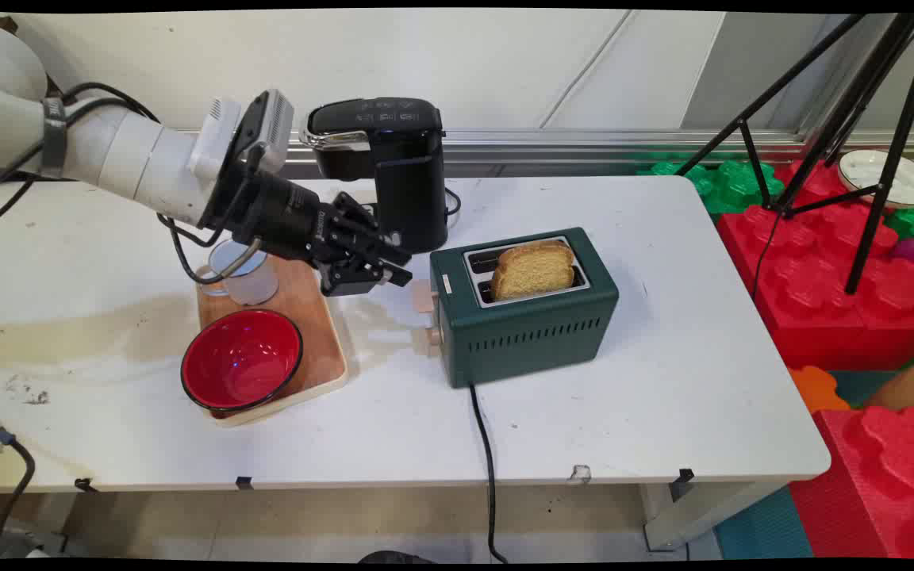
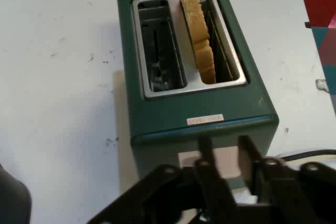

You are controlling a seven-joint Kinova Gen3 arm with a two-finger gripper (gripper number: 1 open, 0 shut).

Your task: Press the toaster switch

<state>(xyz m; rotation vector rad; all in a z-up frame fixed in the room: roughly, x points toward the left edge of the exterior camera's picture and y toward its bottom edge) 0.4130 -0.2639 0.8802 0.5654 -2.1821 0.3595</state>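
On a white table [image 1: 663,396] stands a green two-slot toaster [image 1: 532,317], its black cord [image 1: 489,460] running off the near edge. One slice of toast [image 1: 535,270] stands upright in the toaster's near slot, rising above the rim; in the hand view the same slice [image 2: 197,30] occupies the right-hand slot and the left-hand slot holds none. Two pale levers [image 1: 425,317] project from the toaster's left end face. A black coffee machine [image 1: 393,170] stands behind and to the left of the toaster, near the table's far edge.

Left of the toaster lies a wooden tray [image 1: 318,333] carrying a red bowl [image 1: 241,361] at its near end and a clear cup [image 1: 247,274] at its far end, the cup partly hidden by the arm. The white arm enters from the upper left with black cables hanging from it. Its gripper [image 1: 393,266] hovers above the tray's right edge, just beside the toaster's left end, pointing toward the toaster; it holds nothing. In the hand view the two fingers [image 2: 207,150] stand apart before the lever face, with a pale lever visible between them, not touching it as far as can be told.

Beyond the table's right edge lie red and green foam blocks [image 1: 822,270], a black tripod [image 1: 862,119] and a white plate [image 1: 889,176].
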